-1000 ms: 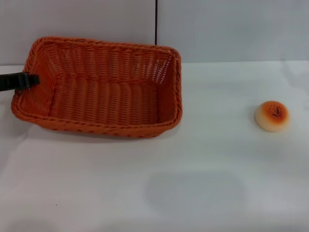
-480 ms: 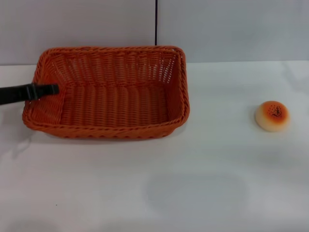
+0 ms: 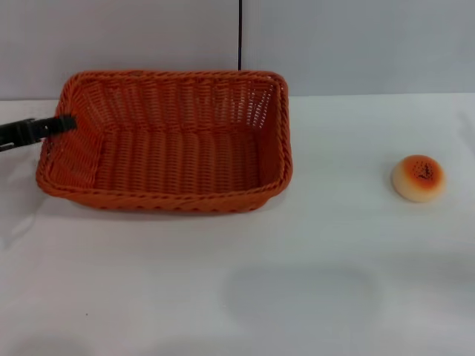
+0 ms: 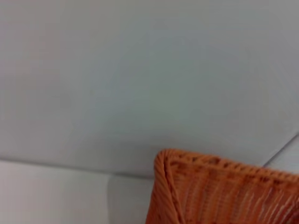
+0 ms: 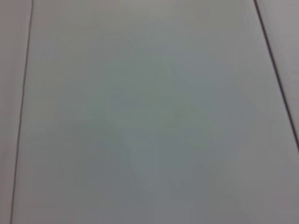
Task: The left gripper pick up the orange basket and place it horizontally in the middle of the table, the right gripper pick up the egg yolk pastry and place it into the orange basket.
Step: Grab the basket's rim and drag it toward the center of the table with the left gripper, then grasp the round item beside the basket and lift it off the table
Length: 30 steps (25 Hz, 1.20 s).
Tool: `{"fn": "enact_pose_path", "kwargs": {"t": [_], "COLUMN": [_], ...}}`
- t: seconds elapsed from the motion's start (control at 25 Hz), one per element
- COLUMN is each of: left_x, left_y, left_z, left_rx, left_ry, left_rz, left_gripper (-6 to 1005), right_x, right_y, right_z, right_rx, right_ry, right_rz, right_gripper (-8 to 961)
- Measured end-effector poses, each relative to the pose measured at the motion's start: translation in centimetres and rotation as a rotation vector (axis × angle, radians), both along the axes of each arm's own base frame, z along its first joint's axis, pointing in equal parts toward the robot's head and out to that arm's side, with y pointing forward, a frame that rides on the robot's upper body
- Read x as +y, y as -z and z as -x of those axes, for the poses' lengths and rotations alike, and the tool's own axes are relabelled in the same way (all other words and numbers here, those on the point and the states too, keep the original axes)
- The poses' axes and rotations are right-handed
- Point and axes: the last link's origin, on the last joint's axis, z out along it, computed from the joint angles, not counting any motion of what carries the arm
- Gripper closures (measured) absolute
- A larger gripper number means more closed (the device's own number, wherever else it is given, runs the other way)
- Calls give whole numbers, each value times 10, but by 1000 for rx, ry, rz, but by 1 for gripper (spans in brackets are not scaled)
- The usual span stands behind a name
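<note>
You see the orange basket (image 3: 167, 141) resting flat on the white worktop (image 3: 297, 282), long side across. The left claw (image 3: 59, 124) sits at its left rim (whether it clamps the rim, you cannot tell). The egg yolk pastry (image 3: 419, 178) lies well apart, to the right.

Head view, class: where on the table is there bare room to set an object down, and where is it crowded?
Bare table runs along the whole near side, in front of the orange basket and the egg yolk pastry. Another free patch lies between basket and pastry. The far-left part is crowded: the basket fills it, with the left gripper at its left rim.
</note>
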Motion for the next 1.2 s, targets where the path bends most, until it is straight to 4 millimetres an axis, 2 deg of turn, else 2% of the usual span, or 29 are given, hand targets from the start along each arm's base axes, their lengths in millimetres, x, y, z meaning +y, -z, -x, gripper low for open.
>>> {"fn": "enact_pose_path", "kwargs": {"t": [0.12,0.2,0.24,0.36,0.4,0.48,0.52,0.64,0.68,0.72,0.96,1.04,1.08,1.2], "left_x": [0,-11,-11,-15,-23,-29,-29,-34,-43,-46,-51,-50,-50,-51], "left_y": [0,-9,-9,-12,-16,-16,-16,-15,-10,-6,1,3,11,15], "left_z": [0,17,17,22,30,35,35,40,46,44,40,40,37,36], "left_rx": [0,-87,-87,-106,-120,-134,-134,-147,-166,-161,-149,-155,-164,-158], "left_ry": [0,86,86,130,208,265,265,293,364,409,486,489,515,535], "left_rz": [0,-97,-97,-139,-214,-264,-264,-302,-343,-347,-358,-357,-342,-338], "left_gripper": [368,369,369,370,370,370,370,371,371,372,372,371,371,371], "right_x": [-10,-17,-19,-22,-22,-23,-23,-23,-21,-21,-2,7,18,27], "right_y": [-7,-10,-13,-22,-27,-41,-41,-54,-61,-61,-70,-68,-65,-62], "right_z": [-8,-12,-14,-19,-21,-23,-23,-25,-24,-24,-26,-24,-21,-18], "right_rx": [18,23,23,20,6,-13,-13,10,30,30,158,153,101,65], "right_ry": [13,19,22,49,64,146,146,254,325,325,546,600,634,651], "right_rz": [18,44,70,200,254,423,423,584,668,668,888,957,1016,1065], "right_gripper": [224,224,224,224,224,224,224,224,224,224,225,225,225,225]}}
